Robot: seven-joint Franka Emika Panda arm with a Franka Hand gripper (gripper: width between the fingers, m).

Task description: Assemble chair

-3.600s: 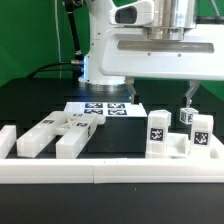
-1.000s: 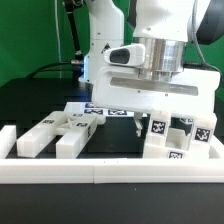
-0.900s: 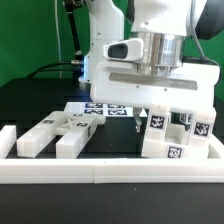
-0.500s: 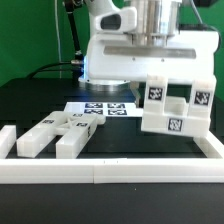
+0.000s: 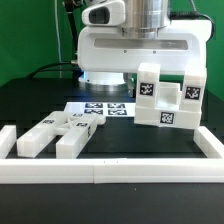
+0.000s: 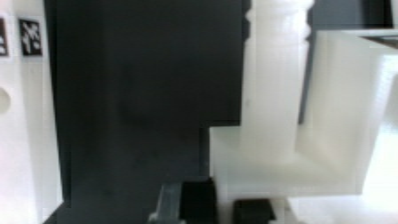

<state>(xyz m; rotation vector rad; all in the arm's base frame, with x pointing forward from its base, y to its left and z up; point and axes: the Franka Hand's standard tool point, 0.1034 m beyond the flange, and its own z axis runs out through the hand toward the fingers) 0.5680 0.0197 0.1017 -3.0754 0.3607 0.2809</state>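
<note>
The partly joined chair (image 5: pixel 166 101), a white blocky piece with black-and-white tags, hangs tilted in the air above the table at the exterior view's right. It hangs under the arm's white hand (image 5: pixel 135 48), and its upper edge hides one of the fingers there. In the wrist view my gripper (image 6: pixel 226 208) is shut on a thin wall of the white chair piece (image 6: pixel 285 120), with one dark fingertip (image 6: pixel 191 203) on each side. Several loose white chair parts (image 5: pixel 52 134) lie on the table at the exterior view's left.
The marker board (image 5: pixel 104 108) lies flat on the black table behind the loose parts. Long white border rails run along the front (image 5: pixel 110 171) and up the right side (image 5: pixel 210 142); a short one stands at the left (image 5: pixel 6 140).
Within the last second the chair piece has come up off the table in my shut gripper, tilted over and shifted a little toward the exterior view's left. The loose parts have not moved.
</note>
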